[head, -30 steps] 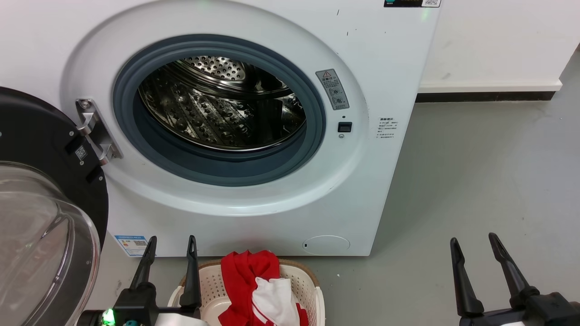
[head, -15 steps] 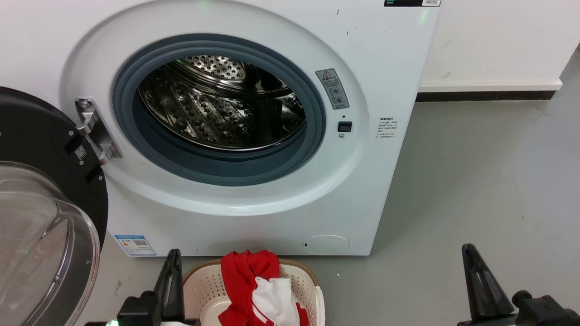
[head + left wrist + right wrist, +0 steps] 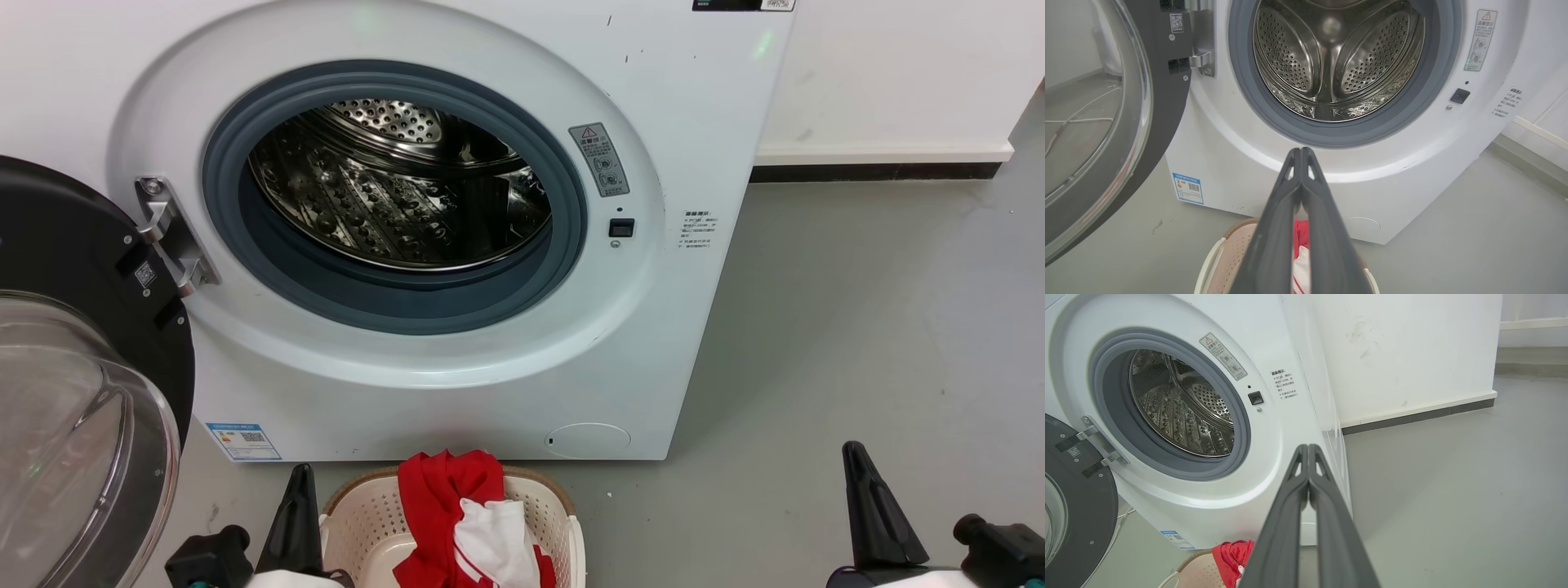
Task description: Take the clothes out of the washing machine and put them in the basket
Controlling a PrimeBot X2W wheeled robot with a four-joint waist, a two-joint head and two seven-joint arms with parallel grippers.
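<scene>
The white washing machine (image 3: 678, 122) stands with its black-rimmed door (image 3: 73, 392) swung open to the left; its steel drum (image 3: 392, 188) shows bare metal. On the floor in front sits the cream basket (image 3: 367, 514) holding red clothes (image 3: 441, 490) with a white part on top. My left gripper (image 3: 299, 482) is shut at the basket's left rim, its tips touching in the left wrist view (image 3: 1301, 152). Over the grey floor at lower right, my right gripper (image 3: 856, 457) is shut with nothing in it, tips together (image 3: 1307, 448).
Grey floor (image 3: 857, 327) stretches to the right of the machine up to a white wall with a dark skirting (image 3: 873, 173). The open door's glass bowl (image 3: 57, 441) bulges out at lower left, close to my left arm.
Both grippers have gone from open to shut and have sunk toward the bottom edge of the head view. The clothes and basket have stayed put.
</scene>
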